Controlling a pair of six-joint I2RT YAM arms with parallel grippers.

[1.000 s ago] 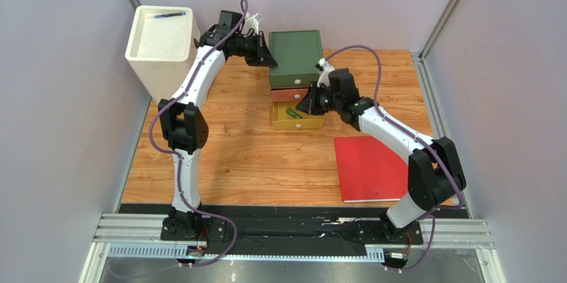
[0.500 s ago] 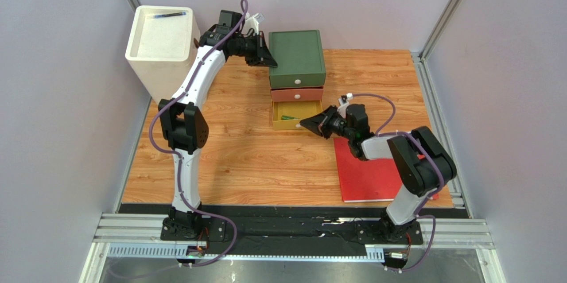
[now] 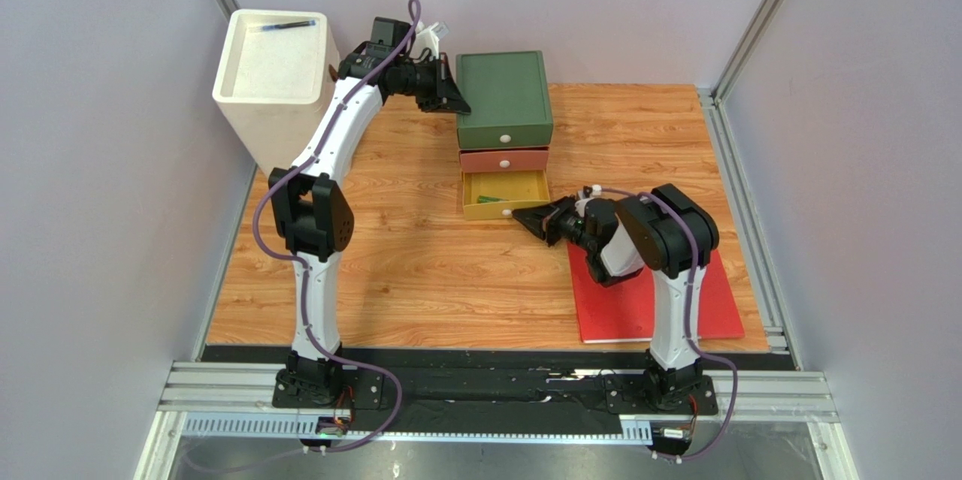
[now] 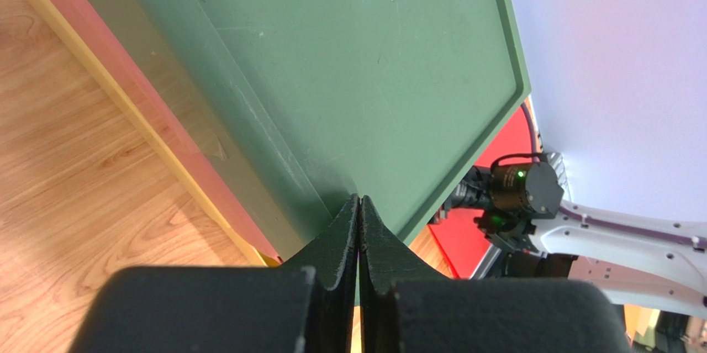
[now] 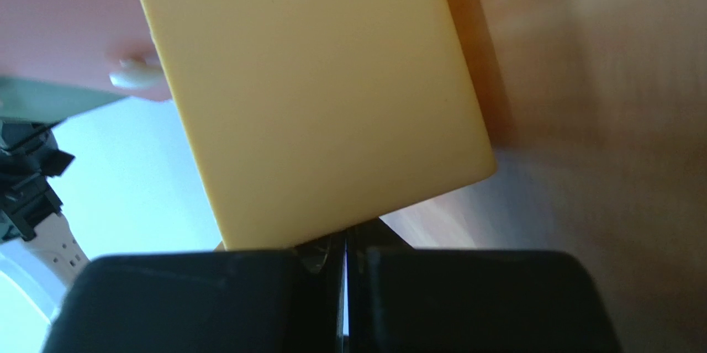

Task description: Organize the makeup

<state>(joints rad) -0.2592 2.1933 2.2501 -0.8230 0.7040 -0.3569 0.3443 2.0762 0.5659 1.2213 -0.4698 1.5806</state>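
A small chest with a green top (image 3: pixel 504 95) stands at the back, over a shut pink drawer (image 3: pixel 504 159) and a pulled-out yellow drawer (image 3: pixel 505 210). Of the makeup, only a slim green tube (image 3: pixel 489 201) shows, lying inside the yellow drawer. My left gripper (image 3: pixel 458 104) is shut and empty, its tips (image 4: pixel 358 204) resting on the chest's left top edge (image 4: pixel 373 55). Shut and empty as well, my right gripper (image 3: pixel 528 218) sits low at the yellow drawer's front right corner. Up close, its tips (image 5: pixel 344 241) lie just under the yellow front panel (image 5: pixel 315 96).
A white bin (image 3: pixel 274 72) stands at the back left with a dark pencil-like stick (image 3: pixel 285 25) inside. A flat red book (image 3: pixel 655 291) lies at the right, partly under my right arm. The pink drawer's white knob (image 5: pixel 137 78) shows in the right wrist view.
My right arm has folded back and dropped from over the yellow drawer to low in front of it. The left arm has stayed put.
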